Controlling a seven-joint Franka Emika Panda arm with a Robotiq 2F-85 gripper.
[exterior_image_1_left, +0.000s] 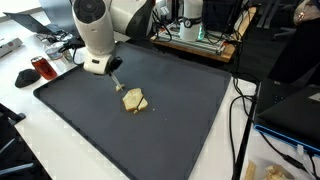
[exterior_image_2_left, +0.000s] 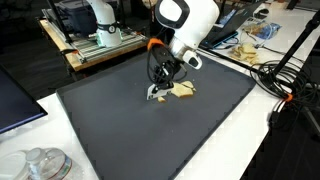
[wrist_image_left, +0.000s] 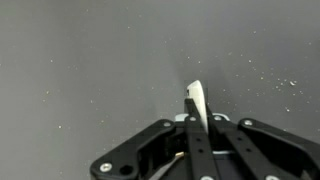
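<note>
A white robot arm reached down over a large dark grey rectangular mat (exterior_image_1_left: 190, 120) that lay on a white surface (exterior_image_1_left: 30, 140). Its black hand (exterior_image_1_left: 117, 84) hung low near the middle of the mat, fingers pointing down. In the wrist view the hand (wrist_image_left: 198, 120) was closed narrow, its two fingers pinching a thin cream-white flat piece (wrist_image_left: 196, 98) that stuck out edge-on past the fingertips, above bare mat flecked with pale crumbs. In an exterior view the hand (exterior_image_2_left: 157, 92) showed the same pale sliver at its tip, close to the mat; whether it touched the mat could not be told. Just beside the hand lay a small cluster of tan blocky pieces (exterior_image_1_left: 135, 101), resting flat on the mat and touching or overlapping one another (exterior_image_2_left: 183, 90). The held piece looked light and thin, probably stiff enough to stand out from the fingers without drooping, and likely firm and rigid, so a hard squeeze should not snap it. Its flat faces seemed the best place to grip, with the pinch kept near its middle rather than at a corner. The tan pieces looked light too, and easy to nudge aside.
</note>
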